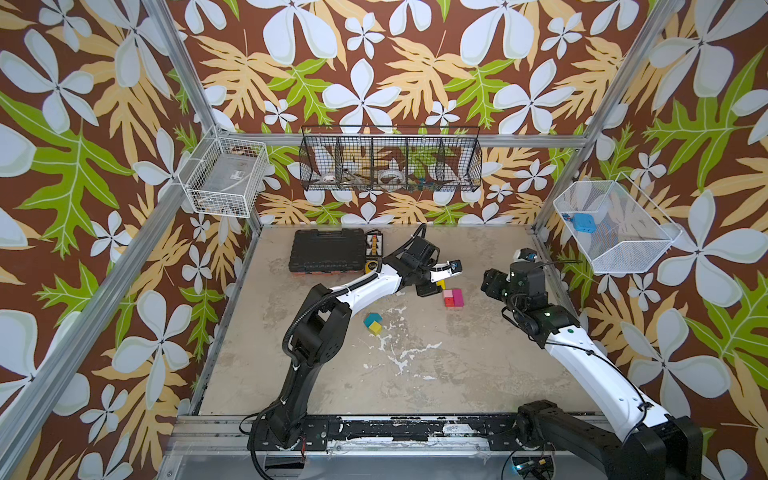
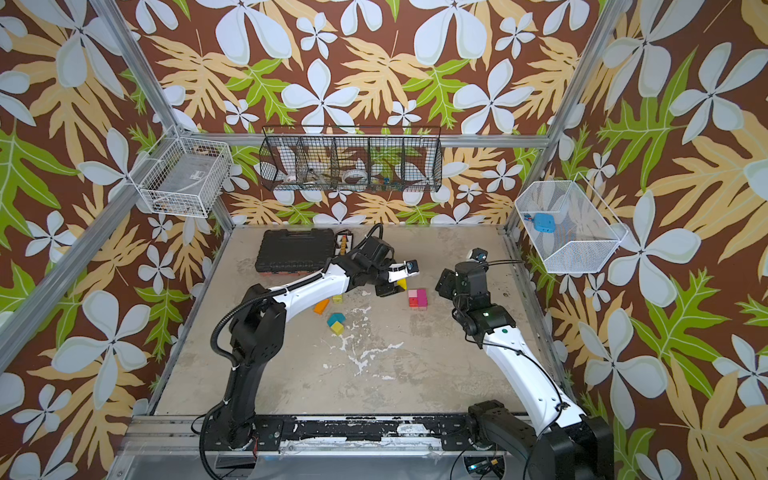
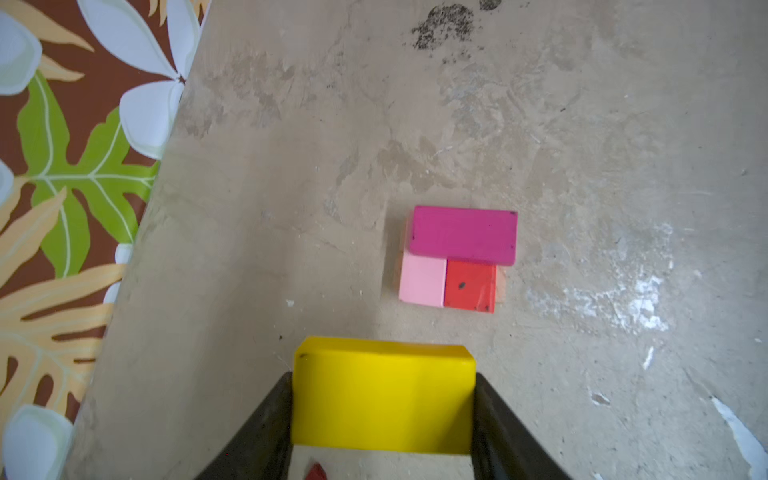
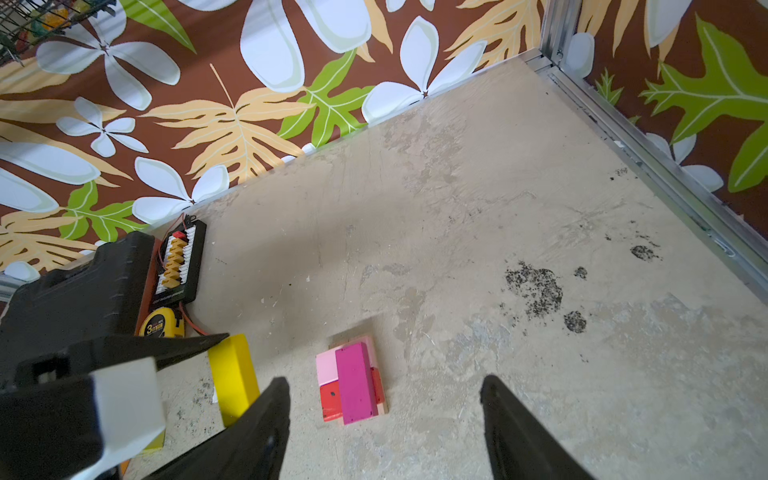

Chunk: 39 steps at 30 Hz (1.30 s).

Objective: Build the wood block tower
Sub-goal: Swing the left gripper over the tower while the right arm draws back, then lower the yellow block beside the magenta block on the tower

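Observation:
My left gripper [image 3: 382,376] is shut on a yellow brick [image 3: 382,399], held above the table just left of the tower [image 1: 453,297]. The tower is a low stack: a magenta brick [image 3: 463,235] lies across a pink block [image 3: 422,280] and a red block [image 3: 469,284], with a tan edge showing beneath in the right wrist view. My right gripper [image 4: 385,380] hangs open and holds nothing, a little to the right of the tower [image 4: 353,382]. Loose blocks lie to the left: a teal wedge [image 2: 336,319], a yellow cube [image 2: 337,328] and an orange brick [image 2: 321,306].
A black tool case [image 1: 326,251], a connector board [image 4: 180,262] and a yellow tape measure [image 4: 160,326] sit at the back left. Wire baskets [image 1: 390,160] hang on the walls. Aluminium frame rails [image 4: 648,162] border the table.

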Each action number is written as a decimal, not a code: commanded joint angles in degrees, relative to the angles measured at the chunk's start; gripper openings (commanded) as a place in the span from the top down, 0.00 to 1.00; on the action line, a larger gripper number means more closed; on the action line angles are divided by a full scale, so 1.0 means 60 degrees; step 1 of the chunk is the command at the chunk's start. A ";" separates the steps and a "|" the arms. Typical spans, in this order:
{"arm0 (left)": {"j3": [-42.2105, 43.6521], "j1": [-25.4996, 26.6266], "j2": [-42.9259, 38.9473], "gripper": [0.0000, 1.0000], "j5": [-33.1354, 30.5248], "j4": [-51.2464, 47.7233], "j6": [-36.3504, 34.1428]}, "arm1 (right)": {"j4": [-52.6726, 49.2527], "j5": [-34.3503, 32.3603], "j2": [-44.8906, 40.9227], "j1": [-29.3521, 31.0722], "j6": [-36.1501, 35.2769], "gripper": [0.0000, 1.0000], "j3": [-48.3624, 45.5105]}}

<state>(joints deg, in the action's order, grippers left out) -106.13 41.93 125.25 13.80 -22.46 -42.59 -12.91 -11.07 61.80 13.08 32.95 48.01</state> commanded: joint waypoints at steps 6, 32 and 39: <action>-0.1520 0.0077 0.1145 1.00 0.0624 -0.2442 -0.0479 | 0.0347 0.0489 0.0008 -0.0614 0.0170 0.25 -0.0205; -0.3713 0.0479 0.2650 1.00 0.0721 -0.3333 0.0792 | 0.0445 0.2915 0.0962 -0.2704 0.0551 0.29 -0.0604; -0.3829 0.0489 0.2775 1.00 0.0512 -0.3398 0.0770 | 0.0415 0.2939 0.1067 -0.2708 0.0555 0.30 -0.0545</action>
<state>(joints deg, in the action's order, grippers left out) -128.55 44.82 141.56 16.75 -42.17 -38.41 -10.72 6.59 68.05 -3.27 35.97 44.27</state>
